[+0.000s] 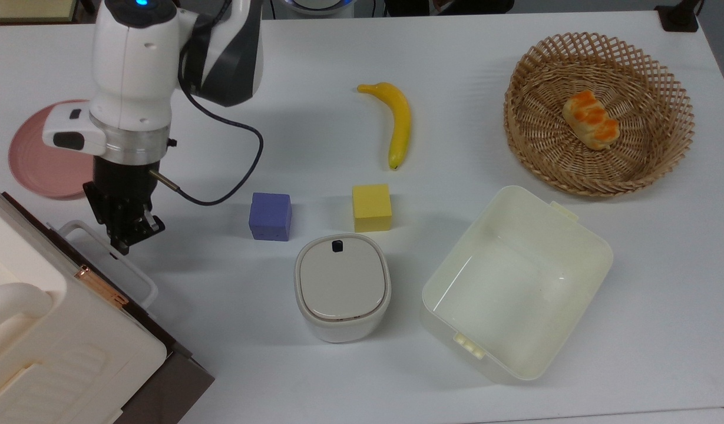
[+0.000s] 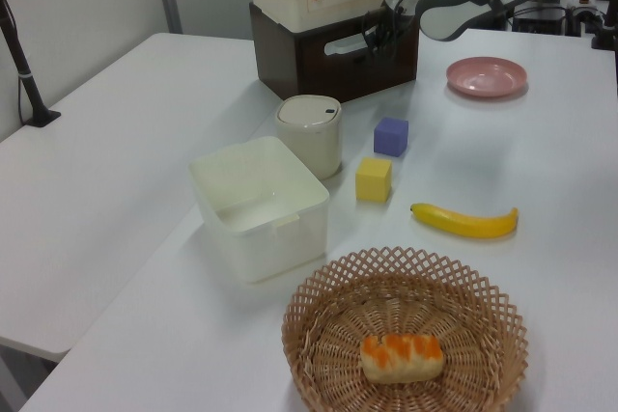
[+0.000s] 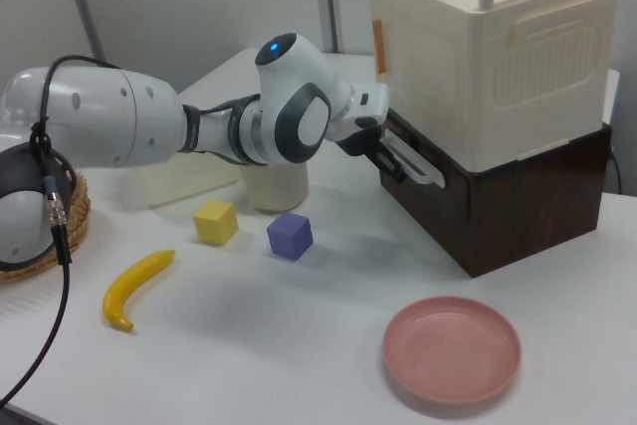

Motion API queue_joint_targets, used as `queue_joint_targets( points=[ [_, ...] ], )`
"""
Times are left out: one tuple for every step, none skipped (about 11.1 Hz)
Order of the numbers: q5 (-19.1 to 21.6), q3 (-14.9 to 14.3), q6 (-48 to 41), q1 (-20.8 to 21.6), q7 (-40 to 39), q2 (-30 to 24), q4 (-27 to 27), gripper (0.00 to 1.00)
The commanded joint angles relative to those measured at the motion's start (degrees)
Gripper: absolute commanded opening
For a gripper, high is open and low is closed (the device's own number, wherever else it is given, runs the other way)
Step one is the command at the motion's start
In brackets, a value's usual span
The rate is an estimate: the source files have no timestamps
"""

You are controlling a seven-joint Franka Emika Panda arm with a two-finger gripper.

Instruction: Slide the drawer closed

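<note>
Beside the handle: gripper point(image 1: 124, 234), hovering just off the white loop handle point(image 1: 111, 265); grip state: closed, empty
Drawer point(image 3: 488, 204): pushed in under the cream cabinet point(image 3: 493, 57); dark front flush

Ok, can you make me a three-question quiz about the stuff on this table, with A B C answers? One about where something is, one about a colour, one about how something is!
1. Where is the bread roll?
A. on the pink plate
B. in the wicker basket
C. in the cream bin

2. What colour is the cube nearest the gripper in the top view?
A. purple
B. green
C. red

3. How is the cream bin?
A. holding the banana
B. lidded
C. empty

Answers:
1 B: the bread roll lies inside the wicker basket.
2 A: the purple cube is closer to the gripper than the yellow cube.
3 C: the cream bin shows only its bare floor.
</note>
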Motion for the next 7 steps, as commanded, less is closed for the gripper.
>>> queue_joint_targets(
  points=[
    [-0.24, -0.68, 0.08, 0.19, 0.33, -2.06, -2.09, 0.00],
    [-0.24, -0.77, 0.08, 0.19, 0.33, -2.06, -2.09, 0.00],
    [-0.24, -0.77, 0.08, -0.16, 0.25, -2.23, -2.09, 0.00],
    [-0.24, -0.69, -0.01, -0.16, -0.02, -2.32, -2.18, 0.00],
    [-0.68, -0.51, -0.18, 0.01, -0.37, -2.50, -2.26, 0.00],
    [-0.68, -0.34, -0.79, 0.53, -1.07, -3.37, -2.87, 0.00],
    [-0.68, 0.80, -2.97, 1.41, -4.12, -5.03, -4.27, 0.00]
  ],
)
